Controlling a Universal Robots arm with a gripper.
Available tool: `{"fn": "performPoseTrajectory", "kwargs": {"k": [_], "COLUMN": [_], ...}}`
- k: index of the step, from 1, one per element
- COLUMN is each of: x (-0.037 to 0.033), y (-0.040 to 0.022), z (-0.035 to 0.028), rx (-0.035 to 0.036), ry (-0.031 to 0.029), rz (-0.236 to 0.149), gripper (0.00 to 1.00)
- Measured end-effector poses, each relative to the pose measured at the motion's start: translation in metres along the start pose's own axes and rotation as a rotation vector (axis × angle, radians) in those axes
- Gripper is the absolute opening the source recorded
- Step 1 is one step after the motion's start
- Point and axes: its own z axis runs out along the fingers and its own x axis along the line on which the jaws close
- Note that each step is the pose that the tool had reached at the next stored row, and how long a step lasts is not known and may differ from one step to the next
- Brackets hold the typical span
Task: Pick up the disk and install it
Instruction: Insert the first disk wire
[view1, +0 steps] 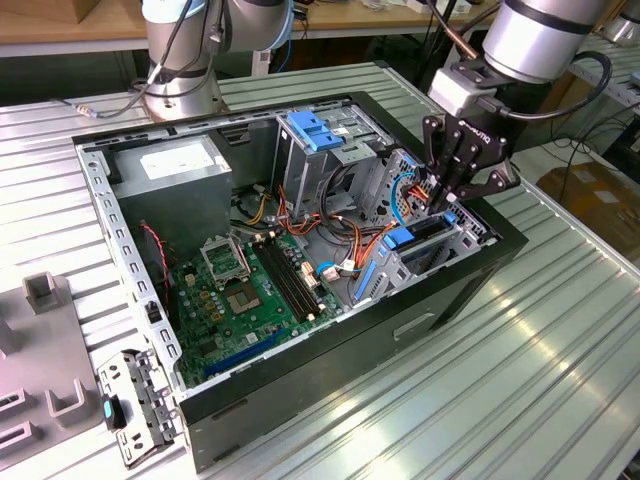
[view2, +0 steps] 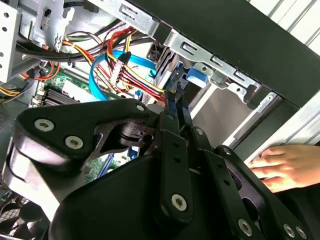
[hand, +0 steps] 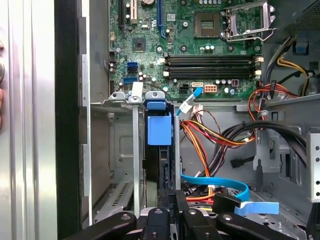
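You're at the install step: tool (view1: 447, 205) clenched on the disk (hand: 162, 165), which stands on edge partway in the drive bay (hand: 135, 150) of the PC case (view1: 330, 360); next needs a straight push w/ no cable snag.

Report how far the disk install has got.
Done: the disk is off the table and stands on edge in the metal bay of the open case. In hand: the end effector is down at the bay, fingers closed on the disk's edge. Left: it isn't released; whether it's fully seated can't be told.
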Motion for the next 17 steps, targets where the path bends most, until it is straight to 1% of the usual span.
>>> {"fn": "performPoseTrajectory", "kwargs": {"k": [3, 6, 9, 10, 14, 17], "x": [0.0008, 0.0009, 0.0009, 0.0008, 0.0007, 0.0007], "y": [0.0013, 0.0054, 0.0044, 0.0022, 0.0022, 0.0031], "z": [0.002, 0.0038, 0.0046, 0.0051, 0.0081, 0.0087], "rx": [0.0045, 0.0052, 0.0053, 0.0053, 0.0052, 0.0051], "ry": [-0.0002, 0.0, 0.0007, 0.0013, 0.0015, 0.0018], "rz": [-0.014, -0.017, -0.016, -0.015, -0.015, -0.012], "gripper": [0.16, 0.16, 0.16, 0.16, 0.16, 0.16]}}
